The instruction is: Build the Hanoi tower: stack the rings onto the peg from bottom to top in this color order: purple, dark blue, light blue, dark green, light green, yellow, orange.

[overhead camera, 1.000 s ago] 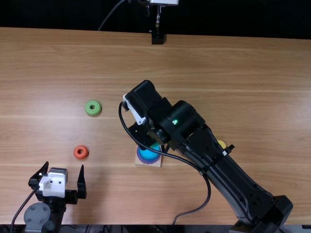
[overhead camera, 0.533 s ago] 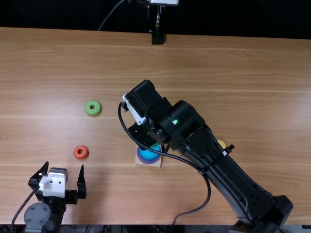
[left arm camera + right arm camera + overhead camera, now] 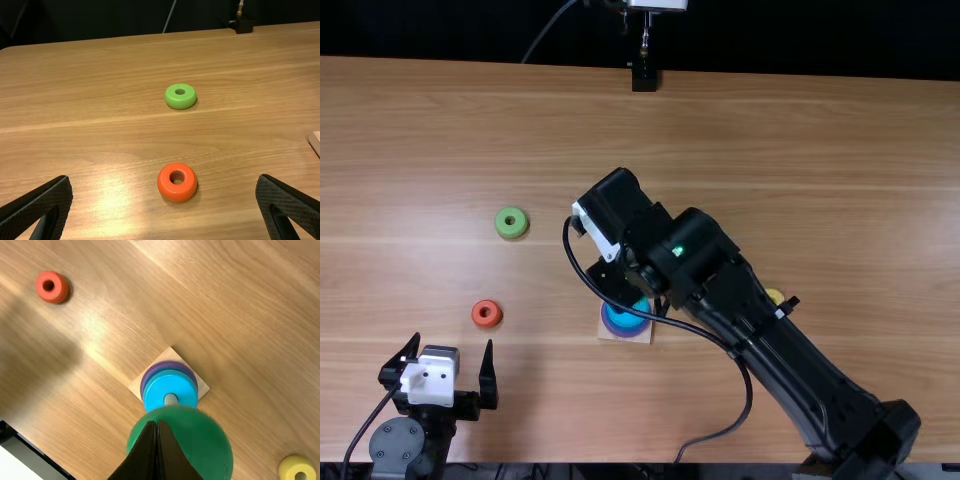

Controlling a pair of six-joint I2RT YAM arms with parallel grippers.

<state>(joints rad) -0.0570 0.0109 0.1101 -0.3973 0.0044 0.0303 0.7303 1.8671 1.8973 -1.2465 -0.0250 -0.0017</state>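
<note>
Right pincer shifted slightly, well inside the table's edges.

The table looks like wood, smooth and finely grained, with a glossy sheen where light strikes it; the orange ring is smooth, shiny plastic; the light green ring and yellow ring are plastic-looking and smooth; the dark green ring has a soft gloss; the square base looks like pale, matt wood; the left gripper has matt, finely textured fingers; the right arm looks smooth and satiny.
</note>
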